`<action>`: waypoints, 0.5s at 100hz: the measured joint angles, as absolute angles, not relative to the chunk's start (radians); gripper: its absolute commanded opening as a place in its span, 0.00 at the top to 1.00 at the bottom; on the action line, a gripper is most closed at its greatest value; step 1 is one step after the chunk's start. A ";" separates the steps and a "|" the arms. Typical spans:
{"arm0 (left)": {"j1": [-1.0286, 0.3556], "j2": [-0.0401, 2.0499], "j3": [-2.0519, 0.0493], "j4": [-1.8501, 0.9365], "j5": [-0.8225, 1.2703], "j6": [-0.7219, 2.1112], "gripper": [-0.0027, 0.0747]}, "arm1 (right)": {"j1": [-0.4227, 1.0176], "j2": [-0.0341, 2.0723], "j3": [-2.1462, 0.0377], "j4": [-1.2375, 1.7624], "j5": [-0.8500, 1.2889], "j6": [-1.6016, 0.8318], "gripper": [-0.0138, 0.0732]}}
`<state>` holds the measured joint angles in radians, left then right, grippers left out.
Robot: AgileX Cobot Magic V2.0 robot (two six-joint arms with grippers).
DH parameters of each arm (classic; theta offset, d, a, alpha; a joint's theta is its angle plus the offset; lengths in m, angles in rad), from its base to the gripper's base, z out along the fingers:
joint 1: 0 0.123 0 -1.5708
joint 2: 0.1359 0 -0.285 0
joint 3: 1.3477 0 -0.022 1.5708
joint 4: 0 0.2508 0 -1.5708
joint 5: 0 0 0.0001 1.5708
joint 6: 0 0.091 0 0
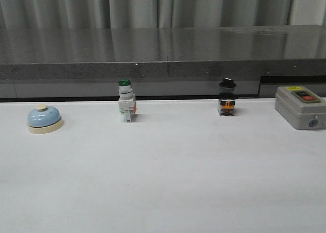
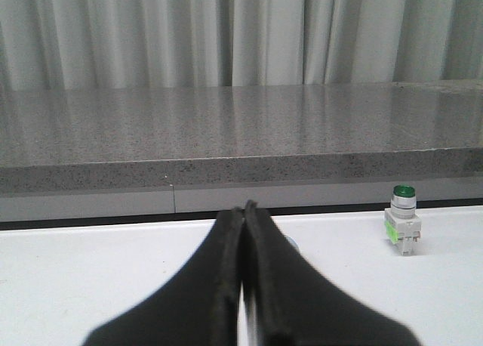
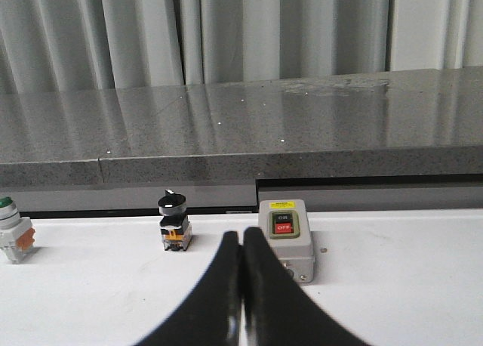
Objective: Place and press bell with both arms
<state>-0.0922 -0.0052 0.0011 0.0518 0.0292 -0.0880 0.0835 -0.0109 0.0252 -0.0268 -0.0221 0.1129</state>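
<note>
A small light-blue glossy dome bell (image 1: 45,118) with a cream round base and a cream button on top sits upright on the white tabletop (image 1: 168,177) at the far left of the front view, near the table's back edge and well apart from everything else. To its right along the same back line stands a white push-button with a green cap (image 1: 126,102), then a black-knobbed selector switch with an orange-and-black body (image 1: 227,98), and at the far right a grey rectangular switch box (image 1: 300,107) with red and black buttons under a yellow label on its top face. Behind the table runs a dark grey speckled stone ledge (image 1: 163,47), and behind that hang pale grey pleated curtains (image 1: 153,6). No arm shows in the front view. In the left wrist view the black left gripper (image 2: 244,210) has its two fingers pressed together with only a thin seam between them, holding nothing; the green-capped push-button stands on the table beyond it and off to one side, and the bell is mostly hidden behind the fingers there. In the right wrist view the black right gripper (image 3: 241,236) likewise has its fingers closed against each other and empty, with the grey switch box just beyond its tips and the black-knobbed selector switch beside that. Nothing here serves as a container.
</note>
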 measured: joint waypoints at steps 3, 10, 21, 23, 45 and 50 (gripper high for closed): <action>-0.092 -0.005 0.001 0.052 0.029 -0.088 0.99 | 0.083 -0.011 0.025 -0.027 -0.022 0.113 0.92; -0.092 -0.005 0.001 0.052 0.029 -0.088 0.99 | 0.083 -0.011 0.025 -0.027 -0.022 0.113 0.92; -0.092 -0.005 0.001 0.052 0.029 -0.088 0.99 | 0.083 -0.011 0.025 -0.027 -0.022 0.113 0.92; -0.092 -0.005 0.001 0.052 0.029 -0.088 0.99 | 0.083 -0.011 0.025 -0.027 -0.022 0.113 0.92; -0.092 -0.005 0.001 0.052 0.025 -0.088 0.99 | 0.083 -0.011 0.025 -0.027 -0.022 0.113 0.92; -0.092 -0.005 0.001 0.052 0.024 -0.088 0.99 | 0.083 -0.011 0.025 -0.027 -0.022 0.113 0.92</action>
